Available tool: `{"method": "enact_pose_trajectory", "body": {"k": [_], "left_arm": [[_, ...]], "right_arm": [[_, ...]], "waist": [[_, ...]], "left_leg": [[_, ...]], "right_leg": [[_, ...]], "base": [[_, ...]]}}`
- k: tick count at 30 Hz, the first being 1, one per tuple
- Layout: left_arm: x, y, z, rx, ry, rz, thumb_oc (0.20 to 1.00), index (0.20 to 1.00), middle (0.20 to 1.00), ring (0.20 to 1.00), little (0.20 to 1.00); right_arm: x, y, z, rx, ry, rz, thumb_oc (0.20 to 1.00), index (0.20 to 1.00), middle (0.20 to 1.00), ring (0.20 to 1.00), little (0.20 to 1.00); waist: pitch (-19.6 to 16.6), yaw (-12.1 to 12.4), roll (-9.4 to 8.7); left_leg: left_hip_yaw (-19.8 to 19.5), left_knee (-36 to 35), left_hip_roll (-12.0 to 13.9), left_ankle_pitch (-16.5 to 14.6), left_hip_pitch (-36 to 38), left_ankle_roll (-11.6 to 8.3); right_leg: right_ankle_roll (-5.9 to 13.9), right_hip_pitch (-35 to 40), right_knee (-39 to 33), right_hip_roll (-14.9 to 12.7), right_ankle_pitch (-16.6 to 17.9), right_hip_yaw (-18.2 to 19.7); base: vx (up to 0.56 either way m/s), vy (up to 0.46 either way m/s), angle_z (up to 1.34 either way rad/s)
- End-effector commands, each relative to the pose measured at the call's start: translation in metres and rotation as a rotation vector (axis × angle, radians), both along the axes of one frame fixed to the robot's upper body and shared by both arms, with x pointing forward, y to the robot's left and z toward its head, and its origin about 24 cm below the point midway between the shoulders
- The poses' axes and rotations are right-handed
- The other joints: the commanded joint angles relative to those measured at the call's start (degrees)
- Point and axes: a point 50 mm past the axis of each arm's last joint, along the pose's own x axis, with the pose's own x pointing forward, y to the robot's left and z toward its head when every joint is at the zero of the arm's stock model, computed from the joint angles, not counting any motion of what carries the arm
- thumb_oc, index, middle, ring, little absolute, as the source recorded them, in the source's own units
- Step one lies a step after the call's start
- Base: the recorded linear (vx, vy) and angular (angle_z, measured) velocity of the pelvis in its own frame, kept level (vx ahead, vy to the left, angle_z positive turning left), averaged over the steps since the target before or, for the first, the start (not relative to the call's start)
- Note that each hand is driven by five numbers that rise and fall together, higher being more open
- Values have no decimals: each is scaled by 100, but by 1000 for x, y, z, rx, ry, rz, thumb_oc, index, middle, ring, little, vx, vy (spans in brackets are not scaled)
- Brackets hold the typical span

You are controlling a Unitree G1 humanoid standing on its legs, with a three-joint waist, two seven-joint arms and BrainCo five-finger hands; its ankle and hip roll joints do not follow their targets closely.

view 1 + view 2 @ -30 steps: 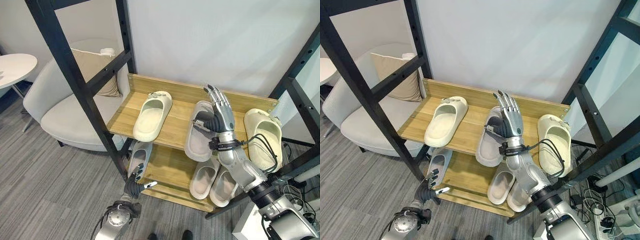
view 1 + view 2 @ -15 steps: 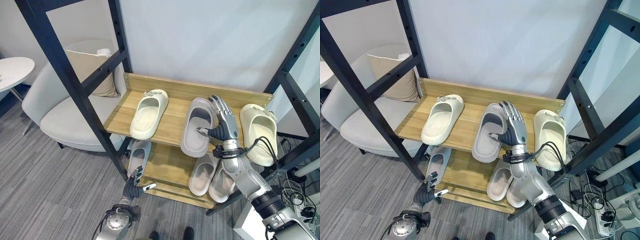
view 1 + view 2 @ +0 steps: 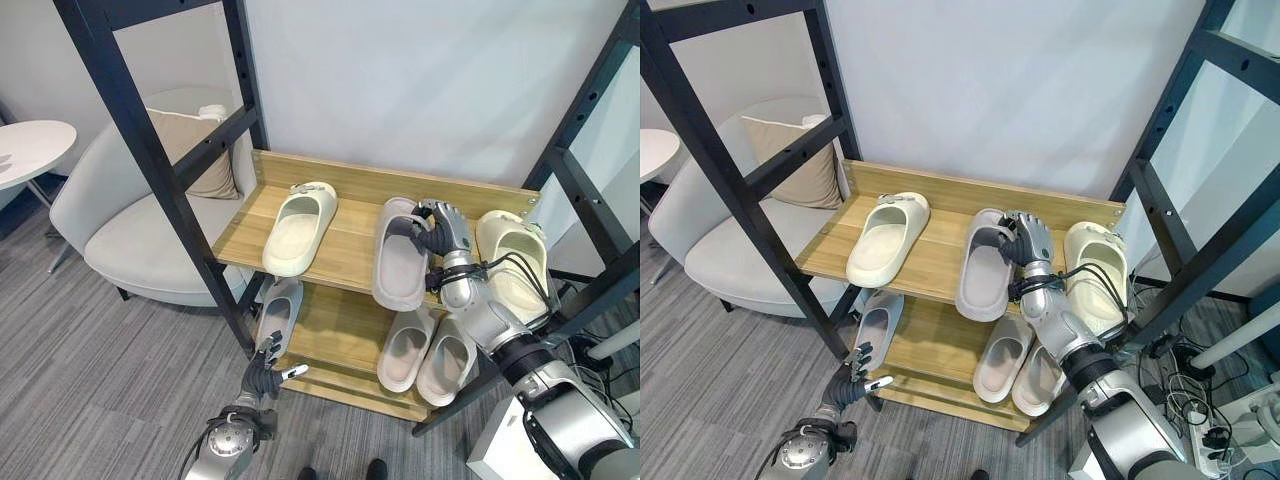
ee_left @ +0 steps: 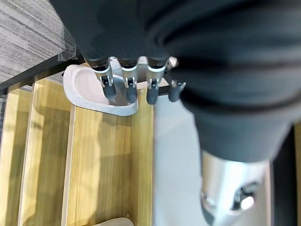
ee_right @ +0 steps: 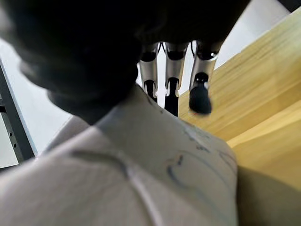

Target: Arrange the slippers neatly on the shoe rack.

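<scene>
the grey slipper (image 3: 400, 257) lies on the top shelf of the wooden shoe rack (image 3: 340, 262), its long axis running front to back, toe end toward the back wall and heel end reaching the front edge. the right hand (image 3: 441, 229) sits at its strap on the side toward the back, fingers (image 3: 1025, 222) curled over the strap and the thumb against it, gripping the slipper. to its left a cream slipper (image 3: 297, 227) points the same way, slightly angled, and to its right another cream slipper (image 3: 512, 262) lies near the rack's end. on the lower shelf a pale pair (image 3: 427, 356) stands side by side, and a single grey slipper (image 3: 281, 309) lies at the left end. the left hand (image 3: 265, 373) hangs low in front of the rack, fingers loosely bent, holding nothing.
</scene>
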Motion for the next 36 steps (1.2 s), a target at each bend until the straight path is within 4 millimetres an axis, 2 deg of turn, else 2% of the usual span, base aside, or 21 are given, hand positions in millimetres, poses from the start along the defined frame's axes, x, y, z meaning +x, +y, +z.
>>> {"method": "enact_pose_trajectory", "body": {"k": [1, 2, 3, 5, 6, 9, 10, 13, 16, 17, 19, 20, 21, 22, 24, 25, 28, 30, 31, 32, 36], "left_arm": [[21, -3, 15, -9, -88, -14, 1000, 1000, 1000, 1000, 1000], [21, -2, 16, -6, -91, -11, 1000, 1000, 1000, 1000, 1000], [23, 1, 17, 2, -95, 10, 1000, 1000, 1000, 1000, 1000], [24, 6, 18, 16, -100, 39, 1000, 1000, 1000, 1000, 1000], [23, 9, 17, 37, -102, 59, 1000, 1000, 1000, 1000, 1000], [21, 10, 19, 46, -111, 77, 1000, 1000, 1000, 1000, 1000], [18, 9, 17, 34, -96, 85, 1000, 1000, 1000, 1000, 1000], [14, 7, 14, -9, -66, 79, 1000, 1000, 1000, 1000, 1000], [11, 8, 12, -29, -57, 81, 1000, 1000, 1000, 1000, 1000], [13, 9, 11, -33, -62, 76, 1000, 1000, 1000, 1000, 1000], [14, 9, 12, -34, -73, 72, 1000, 1000, 1000, 1000, 1000], [16, 12, 12, -28, -81, 70, 1000, 1000, 1000, 1000, 1000], [16, 12, 12, -28, -81, 70, 1000, 1000, 1000, 1000, 1000], [17, 13, 12, -25, -86, 71, 1000, 1000, 1000, 1000, 1000], [19, 16, 11, -26, -93, 84, 1000, 1000, 1000, 1000, 1000], [18, 16, 9, -25, -86, 103, 1000, 1000, 1000, 1000, 1000], [15, 17, 2, -10, -65, 140, 1000, 1000, 1000, 1000, 1000], [13, 17, 1, 9, -63, 162, 1000, 1000, 1000, 1000, 1000], [12, 17, 1, 9, -62, 162, 1000, 1000, 1000, 1000, 1000], [16, 19, 6, 20, -87, 186, 1000, 1000, 1000, 1000, 1000], [40, 13, 32, 4, -216, 158, 1000, 1000, 1000, 1000, 1000]], "right_arm": [[7, -14, -1, 41, 73, -58, 200, 200, 200, 200, 200], [5, -12, 4, 63, 44, -43, 200, 200, 200, 200, 200], [-5, -7, 30, 135, -98, 2, 200, 200, 200, 200, 200], [-25, -8, 56, 185, -269, 35, 200, 200, 200, 200, 200], [-53, -12, 82, 278, -464, 65, 200, 200, 200, 200, 200], [-95, 2, 110, 634, -619, 303, 200, 200, 200, 200, 200], [-106, 15, 118, 842, -581, 508, 200, 200, 200, 200, 200], [-122, 48, 124, 1171, -341, 1004, 200, 200, 200, 200, 200], [-124, 78, 105, 1339, -56, 1221, 200, 200, 200, 200, 200], [-126, 105, 74, 1415, 225, 1301, 200, 200, 200, 200, 200], [-129, 115, 47, 1407, 390, 1278, 200, 200, 200, 200, 200], [-132, 115, 23, 1342, 493, 1226, 200, 200, 200, 200, 200], [-132, 115, 23, 1342, 494, 1226, 200, 200, 200, 200, 200], [-133, 112, 6, 1269, 544, 1170, 200, 200, 200, 200, 200], [-130, 96, -25, 1046, 573, 1008, 200, 200, 200, 200, 200], [-128, 80, -50, 837, 572, 851, 200, 200, 200, 200, 200], [-121, 56, -73, 452, 474, 615, 200, 200, 200, 200, 200], [-113, 42, -79, 267, 386, 472, 200, 200, 200, 200, 200], [-113, 42, -79, 267, 386, 472, 200, 200, 200, 200, 200], [-94, 30, -75, 124, 250, 315, 200, 200, 200, 200, 200], [-57, 28, -40, -4, 36, 209, 200, 200, 200, 200, 200]], "waist": [[153, 98, -86], [152, 93, -83], [169, 61, -53], [179, 17, -14], [179, -47, 28], [149, -152, 50], [147, -181, 52], [158, -182, 48], [151, -137, 51], [180, -81, 33], [195, -54, 23], [219, -43, 9], [237, -34, 13], [245, -44, 11], [283, -63, 12], [312, -88, 18], [337, -95, 32], [369, -80, 38], [373, -76, 39], [526, 4, 57], [1149, 117, 162]], "left_leg": [[64, 4, -82, -884, 173, 143], [74, 4, -81, -885, 177, 143], [86, 4, -78, -879, 176, 149], [92, 4, -78, -883, 178, 157], [96, 4, -75, -883, 184, 163], [126, 4, -62, -867, 171, 162], [171, 4, -53, -857, 166, 153], [232, 4, -32, -832, 147, 120], [246, 4, -22, -803, 128, 91], [225, 4, -15, -777, 105, 66], [194, 4, -16, -765, 97, 49], [166, 4, -13, -753, 89, 37], [175, 4, -7, -772, 122, 34], [159, 4, -8, -768, 113, 25], [119, 4, -9, -767, 109, 21], [98, 4, -11, -767, 106, 24], [44, 4, -12, -771, 97, 35], [-12, 4, -15, -743, 51, 47], [-8, 4, -8, -767, 71, 43], [-98, 4, 6, -717, -42, 62], [-241, 1142, -126, -878, -1204, 110]], "right_leg": [[174, 769, 8, -11, -1404, -30], [174, 762, 8, -8, -1402, -22], [174, 750, 8, -7, -1398, 1], [173, 741, 8, -4, -1406, 24], [172, 739, 8, -5, -1417, 40], [169, 723, 8, -9, -1427, 63], [166, 716, 8, -15, -1426, 68], [153, 709, 8, -24, -1423, 48], [142, 689, 8, -22, -1403, 21], [124, 685, 8, -24, -1398, -28], [116, 683, 8, -26, -1395, -63], [117, 690, 8, -26, -1399, -111], [116, 719, 8, -20, -1411, -102], [118, 717, 8, -23, -1415, -129], [122, 723, 8, -25, -1425, -181], [130, 724, 8, -28, -1430, -211], [147, 737, 8, -28, -1455, -275], [148, 720, 8, -34, -1465, -322], [149, 738, 8, -27, -1481, -315], [145, 635, 97, -22, -1525, -387], [33, -488, 1351, -243, -1866, -577]], "base": [[0, 0, 0], [0, 0, 0], [0, 0, 0], [-10, -3, 2], [-15, -23, 4], [-49, -45, -2], [-66, -42, -15], [-92, -45, -6], [-62, -20, -1], [-56, -22, 12], [-33, -12, 11], [-5, -7, 4], [-2, -6, 10], [1, -2, 11], [-2, 3, 7], [14, 5, 4], [42, -1, 14], [40, -3, 3], [36, -15, 0], [-33, -19, 7], [-245, 30, 25]]}}
